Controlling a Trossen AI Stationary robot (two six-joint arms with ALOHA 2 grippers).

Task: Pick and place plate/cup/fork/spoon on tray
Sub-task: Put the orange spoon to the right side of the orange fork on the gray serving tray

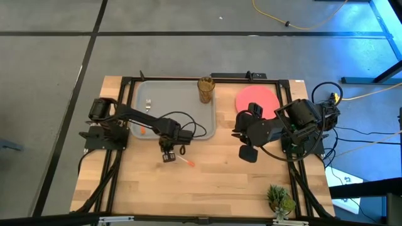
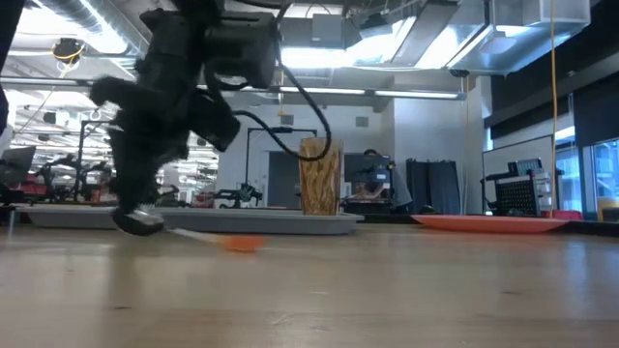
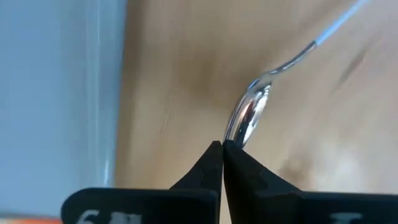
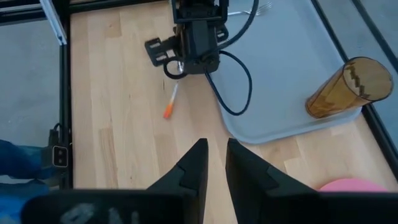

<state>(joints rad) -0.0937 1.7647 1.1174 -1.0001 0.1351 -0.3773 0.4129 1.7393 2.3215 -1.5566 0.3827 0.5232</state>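
Note:
The grey tray point(image 1: 182, 122) lies at the table's far left. The amber cup point(image 1: 206, 89) stands upright in its far right corner, and the fork point(image 1: 148, 104) lies on its left part. The coral-red plate point(image 1: 257, 99) lies flat on the table right of the tray. The spoon point(image 1: 183, 161) is on the wood just in front of the tray. My left gripper point(image 1: 168, 157) is shut on its bowl. My right gripper point(image 1: 247, 152) hangs empty above the table in front of the plate, its fingers point(image 4: 198, 163) a narrow gap apart. My left gripper pinches the spoon's bowl point(image 3: 247, 118) by its edge, at the very ends of its two fingers point(image 3: 211, 163). The fingers come from above, pointing down. The spoon is tilted: the bowl end is a little raised and the orange handle end point(image 2: 242, 244) rests on the table.
A small potted plant point(image 1: 279, 199) stands at the table's near right corner. A black frame rail point(image 1: 188, 76) runs round the table's edges. Bare wood lies in front of the tray and between the two arms.

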